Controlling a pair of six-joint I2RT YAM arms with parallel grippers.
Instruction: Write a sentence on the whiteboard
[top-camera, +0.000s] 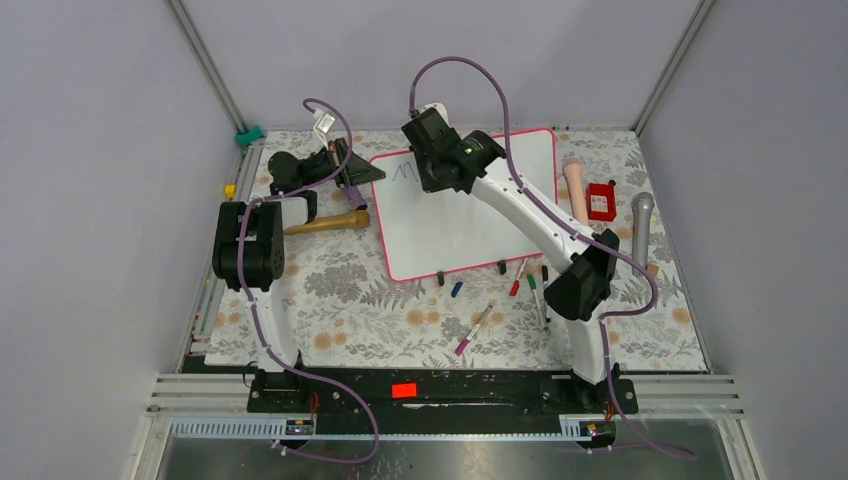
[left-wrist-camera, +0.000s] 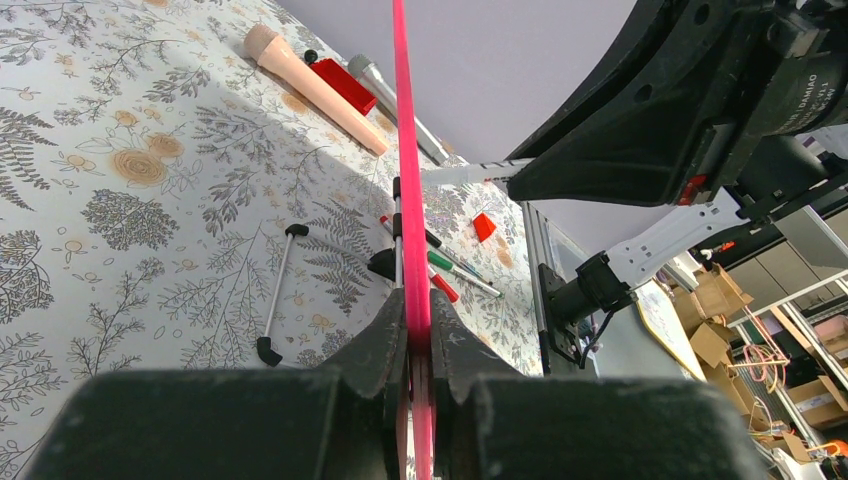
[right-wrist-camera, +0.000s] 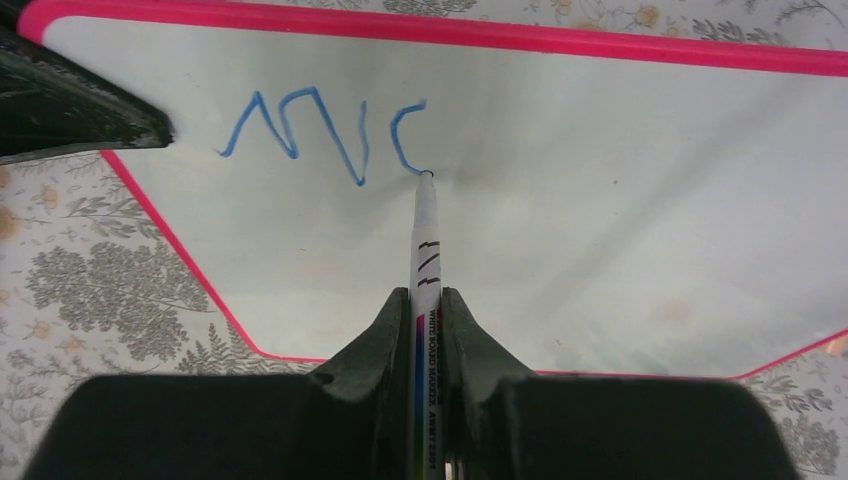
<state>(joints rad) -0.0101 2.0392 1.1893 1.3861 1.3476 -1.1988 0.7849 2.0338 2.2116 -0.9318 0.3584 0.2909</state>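
Blue strokes, only the first letters of the sentence (right-wrist-camera: 320, 135), sat near the upper left corner of the whiteboard (right-wrist-camera: 600, 200). The board lay on the desk (top-camera: 350, 300), far centre. My left gripper (left-wrist-camera: 415, 325) was pinched closed on its thin pink rim (left-wrist-camera: 403, 150). I judged the board light, stiff and slick, so best held by that edge. My right gripper (right-wrist-camera: 428, 300) was clamped round the marker (right-wrist-camera: 425, 230), with its tip touching the surface.

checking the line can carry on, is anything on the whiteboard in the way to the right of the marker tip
Nothing visible. The marker in the right gripper touches the whiteboard at the end of the writing, and the surface to its right is bare. The left gripper clamps its left edge, behind the writing.
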